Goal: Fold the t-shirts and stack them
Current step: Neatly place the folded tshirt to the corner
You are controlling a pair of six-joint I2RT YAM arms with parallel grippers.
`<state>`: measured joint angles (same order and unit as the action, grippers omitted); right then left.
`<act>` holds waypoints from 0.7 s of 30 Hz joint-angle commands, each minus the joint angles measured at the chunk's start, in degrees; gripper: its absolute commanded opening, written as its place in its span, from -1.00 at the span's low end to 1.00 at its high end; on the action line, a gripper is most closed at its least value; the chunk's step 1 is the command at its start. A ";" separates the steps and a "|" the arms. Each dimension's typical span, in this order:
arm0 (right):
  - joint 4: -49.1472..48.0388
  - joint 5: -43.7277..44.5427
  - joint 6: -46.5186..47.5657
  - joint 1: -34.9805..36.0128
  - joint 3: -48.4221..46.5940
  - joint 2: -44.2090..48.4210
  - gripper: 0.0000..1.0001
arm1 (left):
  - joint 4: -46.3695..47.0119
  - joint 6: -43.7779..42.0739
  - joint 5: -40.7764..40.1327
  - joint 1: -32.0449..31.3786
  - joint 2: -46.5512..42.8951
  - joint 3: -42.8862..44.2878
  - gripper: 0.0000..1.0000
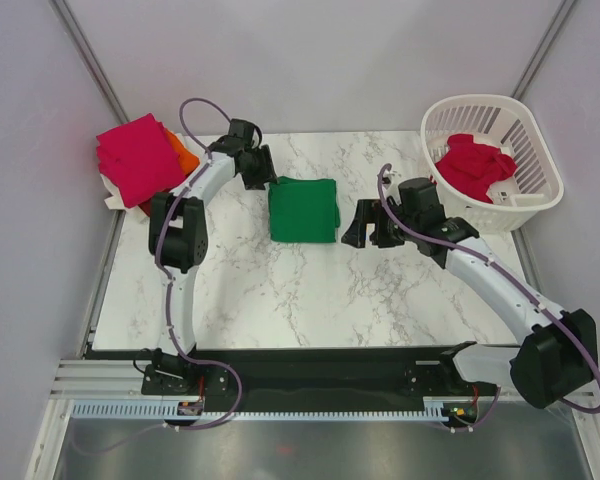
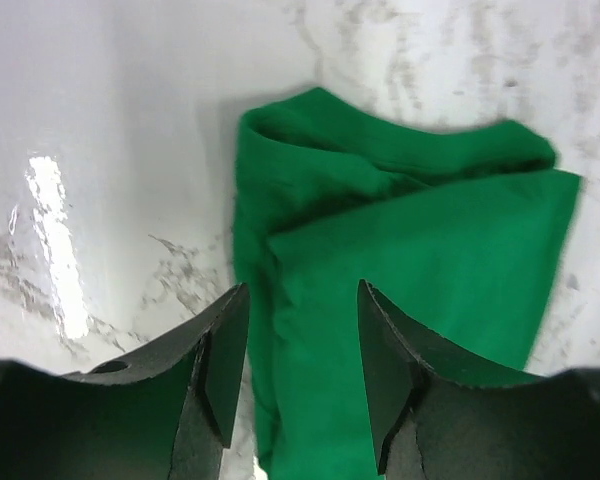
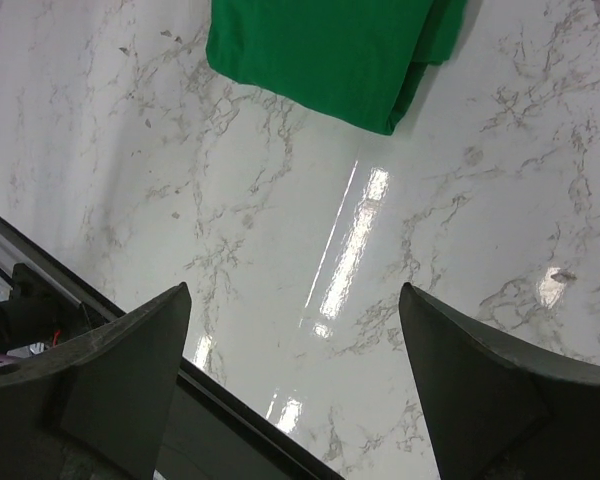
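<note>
A folded bright green t-shirt (image 1: 303,209) lies on the marble table's middle; it also shows in the left wrist view (image 2: 400,290) and the right wrist view (image 3: 325,50). My left gripper (image 1: 260,170) is open just off the shirt's far left corner; in its wrist view the gripper (image 2: 300,300) has the shirt's edge between its fingers. My right gripper (image 1: 368,225) is open and empty, just right of the shirt, above bare table (image 3: 295,300). A stack with a magenta-pink shirt (image 1: 138,157) over an orange shirt (image 1: 184,155) sits far left. A red shirt (image 1: 472,166) lies in the basket.
The white slatted laundry basket (image 1: 525,140) stands at the table's far right corner. The table's front edge borders a black rail (image 1: 310,370) with the arm bases. Grey walls close the back and sides.
</note>
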<state>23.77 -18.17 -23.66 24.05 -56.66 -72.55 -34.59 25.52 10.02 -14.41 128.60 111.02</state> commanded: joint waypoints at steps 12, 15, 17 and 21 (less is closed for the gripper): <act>1.19 -0.63 2.21 1.61 2.61 -0.74 0.89 | 2.94 -2.58 5.44 1.05 5.70 0.42 0.11; 1.02 -0.37 2.57 1.79 2.87 -1.45 0.89 | 3.47 -3.11 6.76 1.23 7.54 1.12 0.11; 1.02 -0.28 2.57 1.96 2.96 -1.71 0.89 | 3.56 -2.84 6.68 1.58 8.69 1.13 0.08; 1.02 0.16 2.74 1.88 3.05 -1.98 0.89 | 4.00 -2.58 7.64 2.02 10.36 0.51 -0.08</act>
<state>25.63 -18.15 -22.15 25.71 -53.74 -74.46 -31.83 25.06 15.90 -12.82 136.09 111.37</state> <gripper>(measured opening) 0.943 0.471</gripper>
